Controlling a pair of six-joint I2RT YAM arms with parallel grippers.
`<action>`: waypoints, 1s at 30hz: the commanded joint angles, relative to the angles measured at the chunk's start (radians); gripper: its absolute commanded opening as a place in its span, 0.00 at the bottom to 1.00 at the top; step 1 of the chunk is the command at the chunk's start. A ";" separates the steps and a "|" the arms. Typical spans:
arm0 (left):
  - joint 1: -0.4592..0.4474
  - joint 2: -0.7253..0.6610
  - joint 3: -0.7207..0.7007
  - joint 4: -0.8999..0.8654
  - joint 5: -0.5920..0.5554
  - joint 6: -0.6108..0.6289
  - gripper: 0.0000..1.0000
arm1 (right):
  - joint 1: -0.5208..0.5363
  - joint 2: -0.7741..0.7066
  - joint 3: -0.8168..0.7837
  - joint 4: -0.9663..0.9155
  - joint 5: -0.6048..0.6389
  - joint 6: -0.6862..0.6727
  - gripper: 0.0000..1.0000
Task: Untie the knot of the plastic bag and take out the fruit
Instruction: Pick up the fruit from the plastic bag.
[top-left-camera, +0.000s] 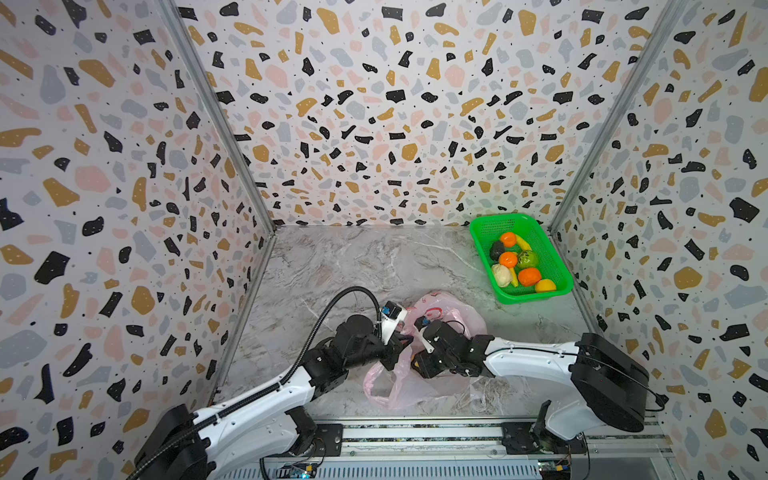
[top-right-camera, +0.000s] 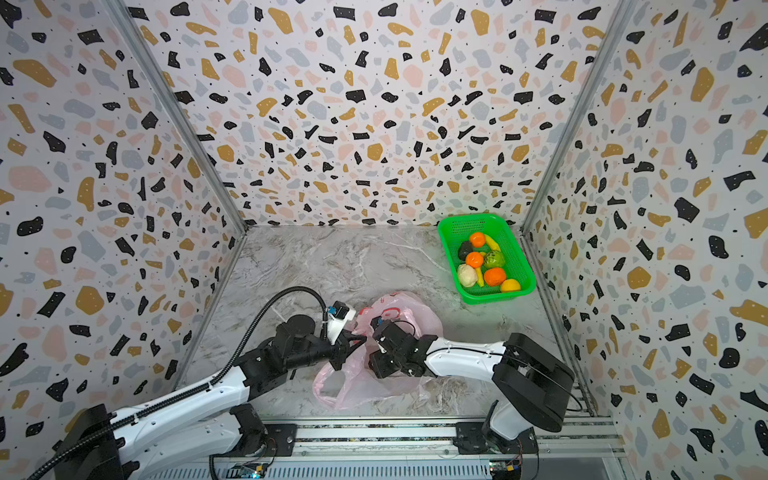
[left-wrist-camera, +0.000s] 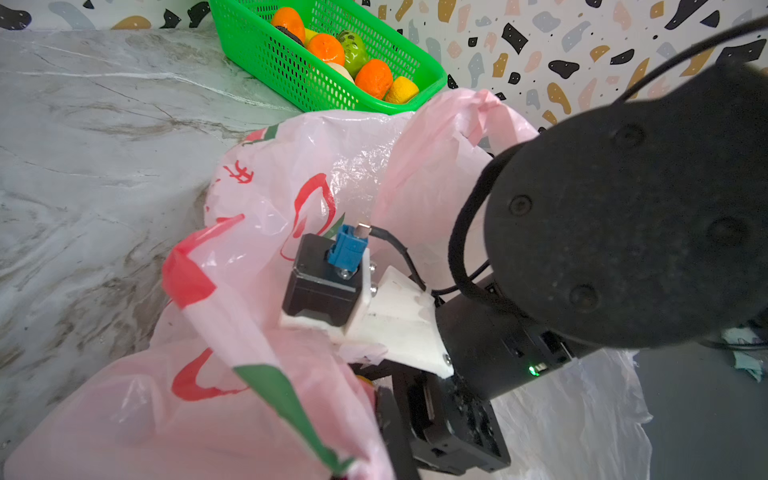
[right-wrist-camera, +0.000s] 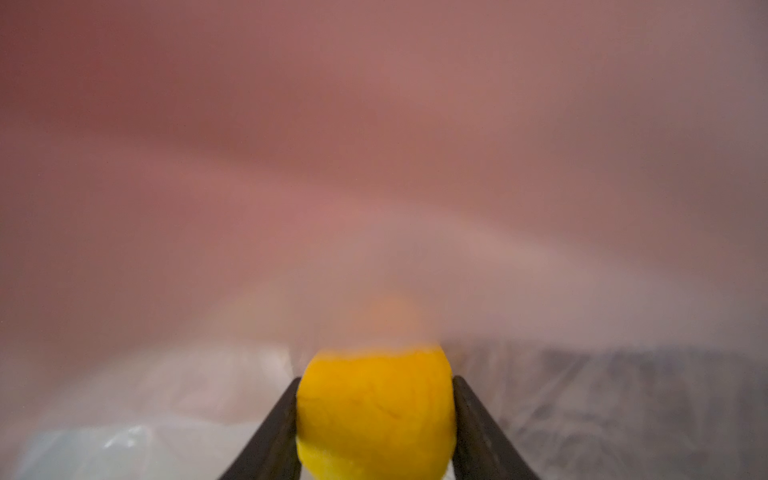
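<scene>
The pale pink plastic bag (top-left-camera: 453, 316) (top-right-camera: 399, 307) lies near the table's front with its mouth open; no knot shows. My left gripper (top-left-camera: 406, 338) is shut on the bag's edge (left-wrist-camera: 291, 174) and holds it up. My right gripper (right-wrist-camera: 376, 380) reaches inside the bag, its two dark fingers (right-wrist-camera: 286, 415) pressed against the sides of a yellow lemon-like fruit (right-wrist-camera: 374, 415). In the top left view a bit of that fruit shows. Three orange tangerines (top-left-camera: 529, 276), a blackish avocado (top-left-camera: 496, 250), a green-yellow fruit (top-left-camera: 527, 258) and a cream one (top-left-camera: 501, 275) lie in the green basket (top-left-camera: 486, 226).
The green basket (top-right-camera: 453, 224) (left-wrist-camera: 257, 45) stands at the back right by the side wall and also holds a banana (top-left-camera: 521, 243) and a yellow-orange lemon-like piece (top-left-camera: 545, 285). Patterned walls close in three sides. The two arms meet over the bag, wrist to wrist.
</scene>
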 joint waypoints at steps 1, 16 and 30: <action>0.008 -0.013 -0.006 0.019 -0.034 0.000 0.00 | 0.004 -0.092 0.029 -0.056 0.013 -0.010 0.43; 0.008 -0.008 0.017 -0.026 -0.153 -0.008 0.00 | -0.017 -0.347 0.141 -0.270 -0.008 -0.010 0.43; 0.008 -0.019 0.034 -0.056 -0.225 -0.012 0.00 | -0.238 -0.446 0.364 -0.423 -0.102 -0.096 0.44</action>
